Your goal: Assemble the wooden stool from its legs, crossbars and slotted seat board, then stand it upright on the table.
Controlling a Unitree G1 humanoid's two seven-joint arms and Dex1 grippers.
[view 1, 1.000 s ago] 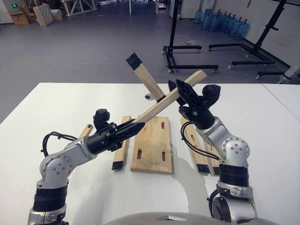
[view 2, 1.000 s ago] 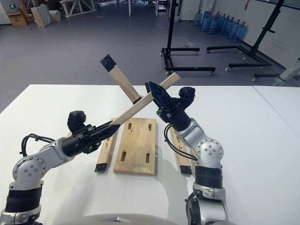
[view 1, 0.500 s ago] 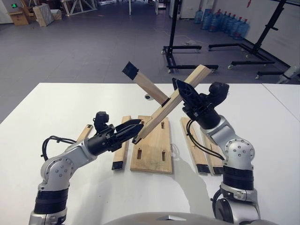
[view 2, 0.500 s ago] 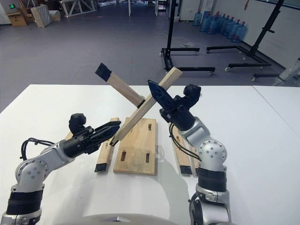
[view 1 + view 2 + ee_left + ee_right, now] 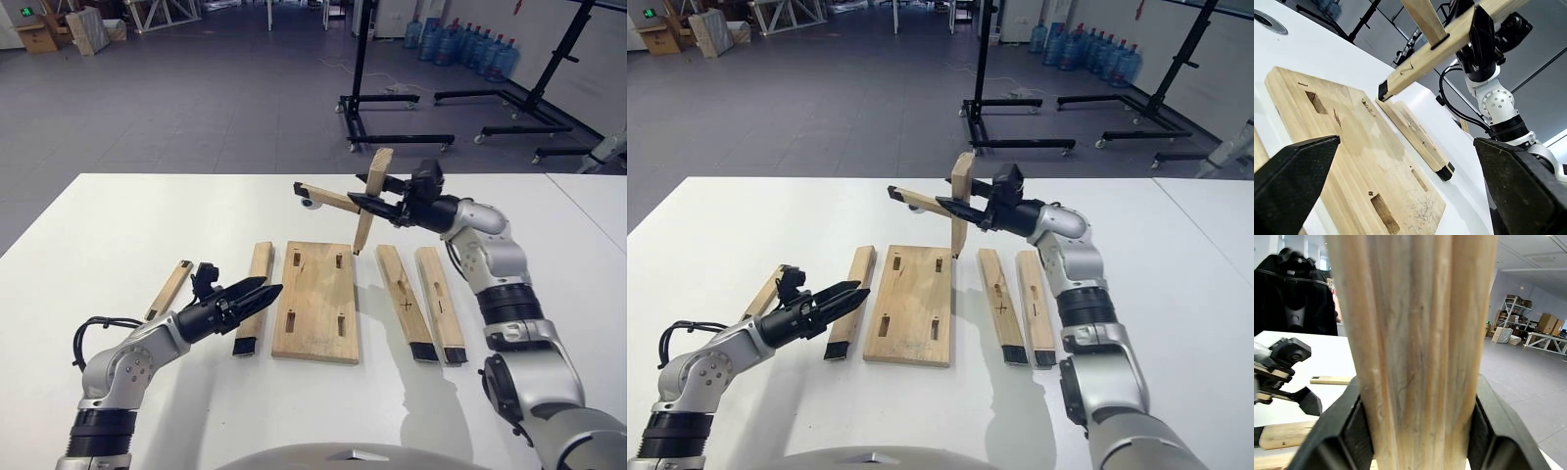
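**A:** Nearest, the left tool [image 5: 257,292] hovers low over the bench [image 5: 118,225]. Its fingers are spread and empty, beside the slotted seat board [image 5: 318,313].

**B:** Farther off?

**A:** The right tool [image 5: 364,203] clamps a leg [image 5: 363,230] with a crossbar [image 5: 328,197] attached, foot near the board's far slots. Seating it seems the current step. Next it likely needs aligning, then pressing down.

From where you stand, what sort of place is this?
Probably a warehouse or workshop hall: a wide grey floor, black wheeled stands, blue water bottles by the far wall, and cardboard boxes.
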